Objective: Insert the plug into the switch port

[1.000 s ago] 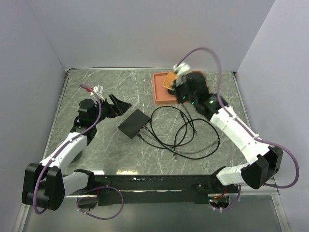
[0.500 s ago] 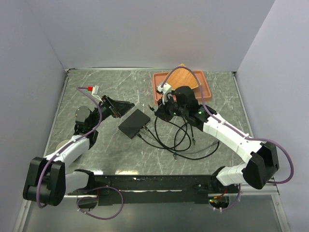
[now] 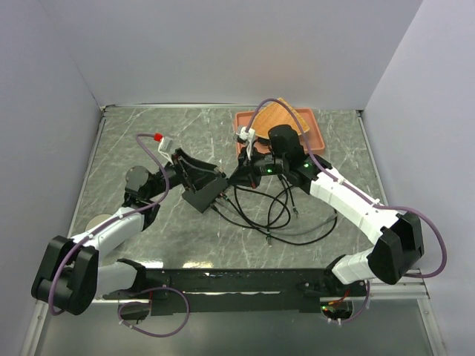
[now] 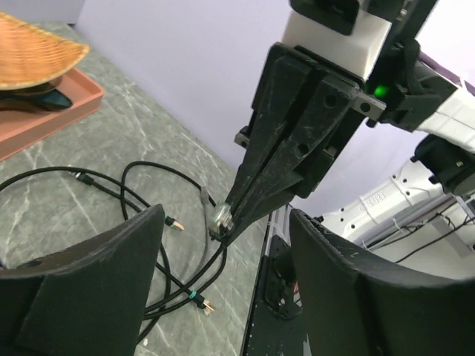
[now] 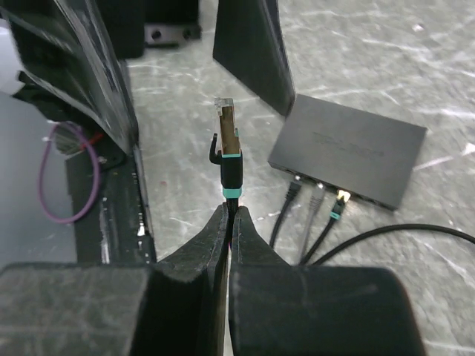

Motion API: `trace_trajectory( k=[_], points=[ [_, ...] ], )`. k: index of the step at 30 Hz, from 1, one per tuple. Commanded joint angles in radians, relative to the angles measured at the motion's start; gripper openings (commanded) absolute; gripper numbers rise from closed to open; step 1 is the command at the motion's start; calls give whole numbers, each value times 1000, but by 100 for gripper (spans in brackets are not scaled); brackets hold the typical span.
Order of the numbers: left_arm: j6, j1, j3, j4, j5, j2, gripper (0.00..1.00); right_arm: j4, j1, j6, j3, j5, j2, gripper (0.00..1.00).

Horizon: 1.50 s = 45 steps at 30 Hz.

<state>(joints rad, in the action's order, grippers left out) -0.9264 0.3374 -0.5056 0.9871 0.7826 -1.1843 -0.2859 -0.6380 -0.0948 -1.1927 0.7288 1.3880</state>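
Observation:
The flat black box (image 3: 205, 190) lies left of the table's middle. Three cables sit in sockets along its long edge, where the switch port (image 5: 371, 199) is. My right gripper (image 5: 229, 211) is shut on the black boot of the plug (image 5: 228, 141), whose clear tip points away, near the box (image 5: 347, 148). In the top view the right gripper (image 3: 239, 178) hovers just right of the box. My left gripper (image 3: 204, 176) is over the box's far side, jaws apart. In the left wrist view the left gripper (image 4: 226, 230) holds nothing; the plug (image 4: 221, 216) shows beyond its fingers.
A terracotta tray (image 3: 241, 137) with a woven piece (image 3: 278, 117) stands at the back right. Loose black cables (image 3: 282, 208) loop right of the box, with free connectors (image 4: 204, 304) on the marble. Grey walls close the table on three sides.
My right arm swung left from the tray to the box, carrying the plug. My left gripper moved right up to the box and its jaws narrowed a little.

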Motion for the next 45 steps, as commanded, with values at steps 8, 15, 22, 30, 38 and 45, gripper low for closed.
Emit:
trace_trajectory(
  k=[8, 15, 22, 30, 38, 45],
  points=[
    [35, 32, -71, 41, 9, -14, 44, 19, 6, 32, -41, 110, -3, 0],
    [32, 49, -97, -11, -22, -31, 1, 14, 4, 55, -54, 25, -9, 17],
    [-11, 49, -134, -200, -207, 18, 1, 47, -15, 87, -19, -308, -121, 99],
    [-141, 40, -211, -525, -393, 11, 1, 93, -173, 21, -24, -765, -103, 99],
    [-268, -3, -160, -417, -319, -46, 1, 145, -305, -39, -67, -999, 49, 84],
    [-255, -40, -166, -386, -226, -92, 1, 172, -338, -57, -97, -1057, 103, 62]
  ],
)
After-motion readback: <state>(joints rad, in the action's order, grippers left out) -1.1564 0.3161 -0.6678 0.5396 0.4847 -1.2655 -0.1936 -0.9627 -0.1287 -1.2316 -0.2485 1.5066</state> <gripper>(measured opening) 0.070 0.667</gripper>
